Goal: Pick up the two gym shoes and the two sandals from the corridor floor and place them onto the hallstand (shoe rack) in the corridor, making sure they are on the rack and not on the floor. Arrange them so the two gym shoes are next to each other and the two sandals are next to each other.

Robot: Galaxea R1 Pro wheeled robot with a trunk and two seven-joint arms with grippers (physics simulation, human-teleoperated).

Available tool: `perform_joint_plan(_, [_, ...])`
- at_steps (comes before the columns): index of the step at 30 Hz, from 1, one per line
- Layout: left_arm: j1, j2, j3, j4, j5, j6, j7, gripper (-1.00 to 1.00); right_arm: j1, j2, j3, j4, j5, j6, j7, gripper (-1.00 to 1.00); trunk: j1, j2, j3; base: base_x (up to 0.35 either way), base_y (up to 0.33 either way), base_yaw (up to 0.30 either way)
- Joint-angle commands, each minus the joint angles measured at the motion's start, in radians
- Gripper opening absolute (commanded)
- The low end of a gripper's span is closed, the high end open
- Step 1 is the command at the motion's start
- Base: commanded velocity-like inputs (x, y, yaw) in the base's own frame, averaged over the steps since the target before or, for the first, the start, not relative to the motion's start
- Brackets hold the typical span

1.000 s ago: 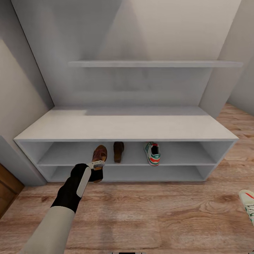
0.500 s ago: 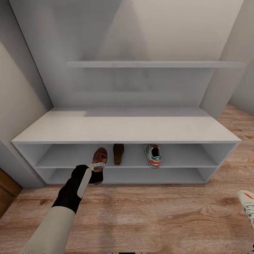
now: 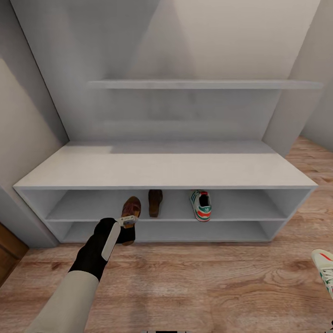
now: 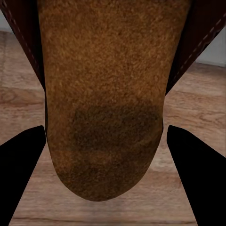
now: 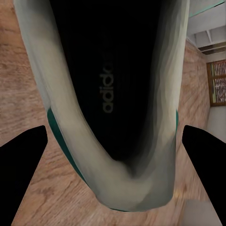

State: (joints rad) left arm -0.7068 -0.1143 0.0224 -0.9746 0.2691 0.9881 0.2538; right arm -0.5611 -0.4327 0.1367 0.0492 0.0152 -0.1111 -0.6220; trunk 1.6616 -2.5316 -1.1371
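Observation:
The hallstand [image 3: 166,167] stands straight ahead. Its upper open shelf carries one dark brown sandal [image 3: 155,202] and one white gym shoe [image 3: 200,206], a gap apart. My left gripper [image 3: 128,220] is shut on the other sandal [image 3: 131,207], held at the front edge of that shelf just left of the first sandal. In the left wrist view its brown footbed [image 4: 106,94] sits between the black fingers [image 4: 21,169]. My right gripper [image 5: 113,134] is shut on the second gym shoe [image 5: 113,94], which also shows at the head view's right edge [image 3: 325,269] above the corridor floor [image 3: 208,286].
The floating shelf [image 3: 203,84] hangs above the bench top. The lower shelf [image 3: 194,229] holds nothing. A grey wall [image 3: 23,138] closes the left side and a brown wooden panel [image 3: 8,252] sits at the lower left. Plank floor stretches between me and the rack.
The whole view has shifted down slightly, so the camera moved. The left gripper and its sandal stay at the shelf's front edge, perhaps a touch lower.

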Motion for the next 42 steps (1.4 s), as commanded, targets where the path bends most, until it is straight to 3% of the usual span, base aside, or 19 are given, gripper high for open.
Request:
perform_joint_plan(1, [0.000,-0.001,0.002,0.000,0.011,0.004,0.009,-1.00,-0.002,0.000,0.003,0.005,0.002,-0.006,-0.002,-1.00,0.000,0.000,-0.001,0.183,0.000,0.000])
perform_joint_plan(19, [0.000,-0.001,0.003,0.033,0.013,0.004,0.009,-1.00,-0.002,0.000,0.003,0.005,0.002,-0.006,-0.002,-1.00,0.000,0.000,-0.001,0.093,0.000,0.000])
perform_joint_plan(42, [-0.001,-0.001,0.004,0.044,0.014,0.007,0.007,-1.00,-0.002,0.000,0.003,0.005,0.002,-0.006,-0.002,-1.00,0.000,0.000,-0.001,0.005,0.000,0.000])
